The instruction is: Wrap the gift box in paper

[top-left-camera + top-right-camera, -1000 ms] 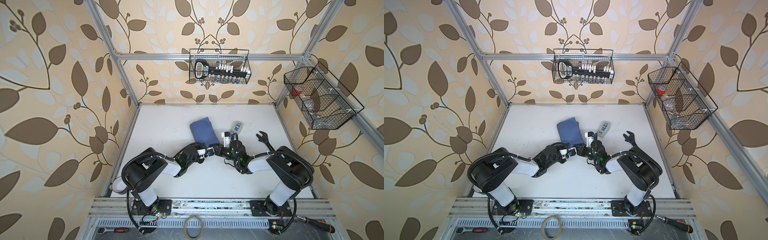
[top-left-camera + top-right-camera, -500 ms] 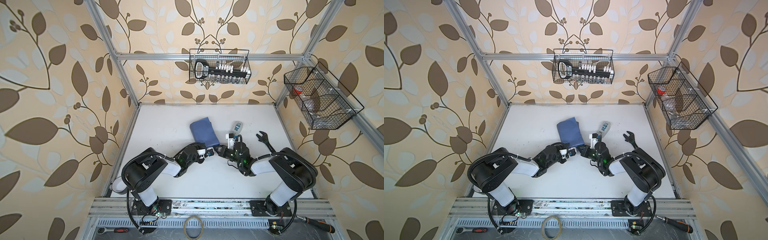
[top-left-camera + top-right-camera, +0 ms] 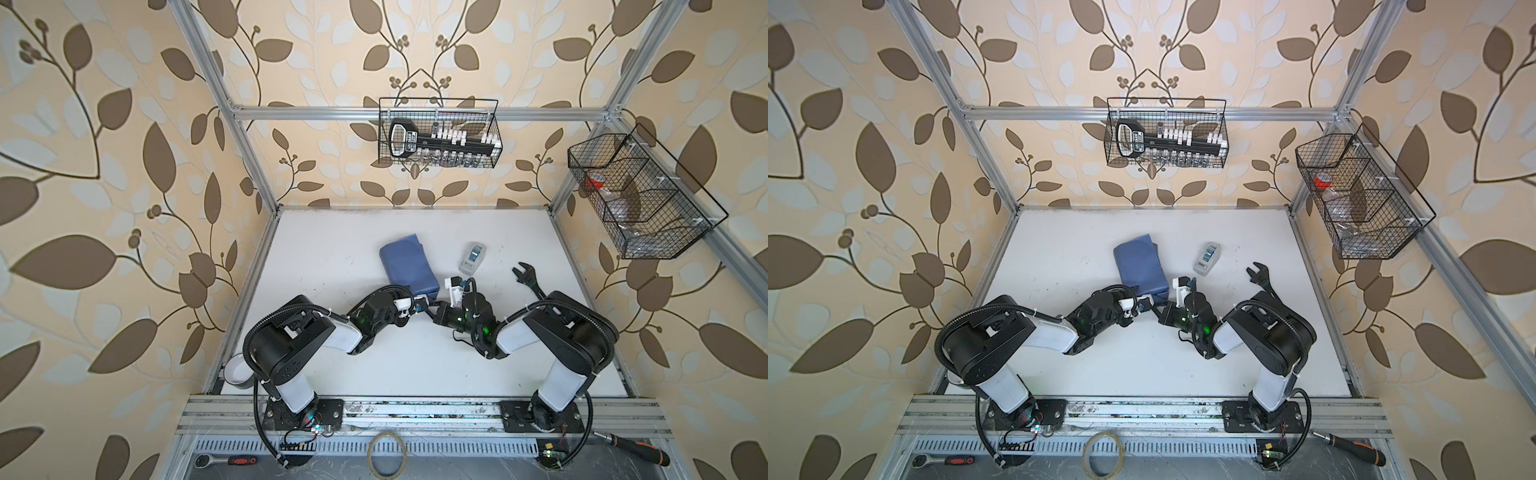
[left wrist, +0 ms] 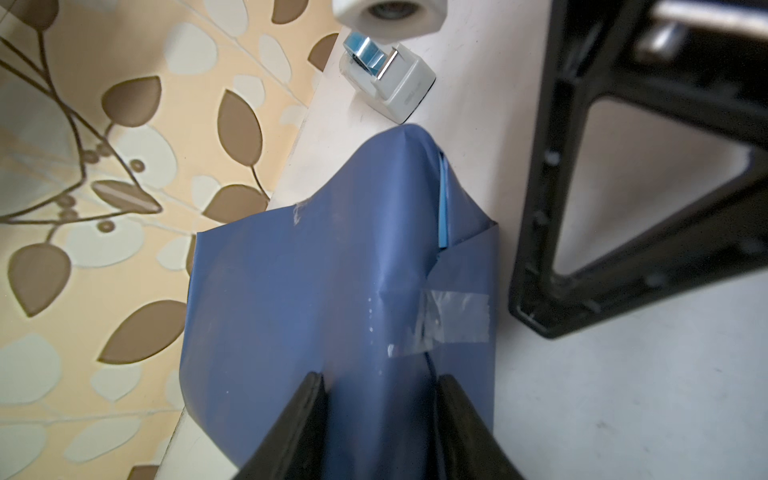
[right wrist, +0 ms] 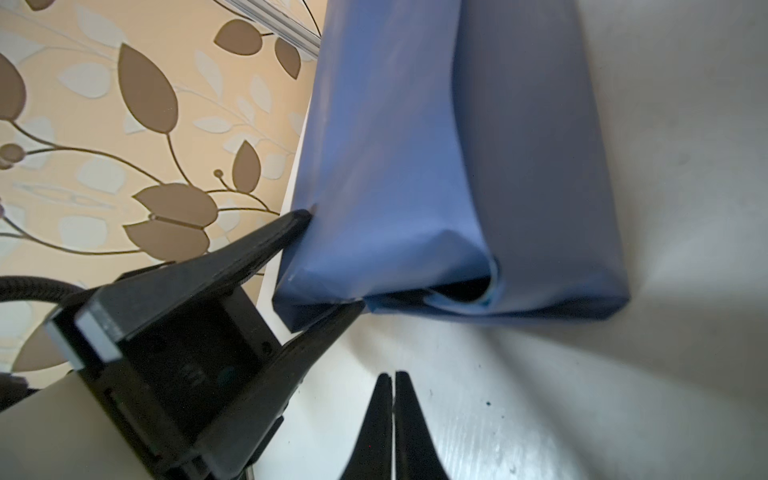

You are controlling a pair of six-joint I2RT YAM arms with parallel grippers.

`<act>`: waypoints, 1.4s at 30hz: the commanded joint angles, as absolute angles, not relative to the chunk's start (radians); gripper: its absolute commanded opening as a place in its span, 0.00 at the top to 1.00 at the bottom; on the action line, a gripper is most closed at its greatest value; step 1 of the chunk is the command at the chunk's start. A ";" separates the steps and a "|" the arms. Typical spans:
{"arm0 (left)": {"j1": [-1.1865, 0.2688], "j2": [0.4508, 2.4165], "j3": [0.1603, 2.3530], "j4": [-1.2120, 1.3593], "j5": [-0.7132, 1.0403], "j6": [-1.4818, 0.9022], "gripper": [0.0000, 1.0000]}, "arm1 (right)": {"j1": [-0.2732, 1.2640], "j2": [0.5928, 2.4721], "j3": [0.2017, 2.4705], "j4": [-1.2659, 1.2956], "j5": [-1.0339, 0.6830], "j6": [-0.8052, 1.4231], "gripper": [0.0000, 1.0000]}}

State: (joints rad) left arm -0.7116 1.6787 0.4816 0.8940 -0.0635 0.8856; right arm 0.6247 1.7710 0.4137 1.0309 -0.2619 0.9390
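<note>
Gift box: hidden inside the paper; none of its faces shows clearly.
Paper (image 3: 407, 266): slate-blue face outward, folded round the box into a parcel. It lies mid-counter, a little left of centre, its long side running far to near. A sliver of the light-blue face (image 4: 444, 208) shows at a seam.
Tape strip (image 4: 455, 316): clear, stuck across a fold on the parcel.
Left claw (image 4: 379, 377): jaws partly spread and clamped on the parcel's near end, one finger on each side of the paper.
Right claw (image 5: 392, 376): jaws pressed together, holding nothing, close to the parcel's near end but apart from it.
Counter (image 3: 332, 249): white.
Tape dispenser (image 3: 472, 258): pale, right of the parcel, not touching it.
Wrench (image 3: 527, 279): black, lying flat, farther right.
</note>
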 commanded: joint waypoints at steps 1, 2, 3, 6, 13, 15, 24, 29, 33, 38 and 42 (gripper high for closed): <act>-0.702 1.696 0.472 0.749 -0.068 0.889 0.56 | 0.634 1.795 0.460 1.090 -0.258 0.948 0.93; -0.701 1.696 0.472 0.750 -0.068 0.889 0.56 | 0.635 1.801 0.466 1.089 -0.254 0.948 0.93; -0.702 1.695 0.472 0.750 -0.068 0.889 0.56 | 0.634 1.808 0.472 1.089 -0.253 0.947 0.93; -0.702 1.695 0.472 0.750 -0.067 0.888 0.57 | 0.635 1.827 0.483 1.097 -0.241 0.954 0.93; -0.702 1.696 0.473 0.750 -0.065 0.888 0.56 | 0.635 1.883 0.513 1.093 -0.192 0.973 0.93; -0.702 1.695 0.473 0.750 -0.066 0.890 0.56 | 0.634 1.898 0.514 1.092 -0.180 0.976 0.93; -0.702 1.697 0.474 0.749 -0.065 0.889 0.57 | 0.622 1.938 0.500 1.082 -0.131 0.985 0.94; -0.701 1.697 0.475 0.746 -0.063 0.887 0.56 | 0.609 1.950 0.494 1.073 -0.136 0.992 0.93; -0.701 1.692 0.476 0.746 -0.055 0.880 0.56 | 0.591 1.921 0.454 1.073 -0.164 0.989 0.92; -0.701 1.688 0.481 0.750 -0.048 0.873 0.53 | 0.573 1.797 0.348 1.070 -0.216 0.968 0.89; -0.702 1.660 0.474 0.761 -0.041 0.859 0.47 | 0.518 1.617 0.266 0.955 -0.259 0.898 0.85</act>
State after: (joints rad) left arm -0.7120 1.6752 0.4870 0.8772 -0.0570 0.8700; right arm 0.5476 1.7111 0.2996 1.0172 -0.2146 0.9512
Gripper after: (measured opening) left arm 0.522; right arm 0.148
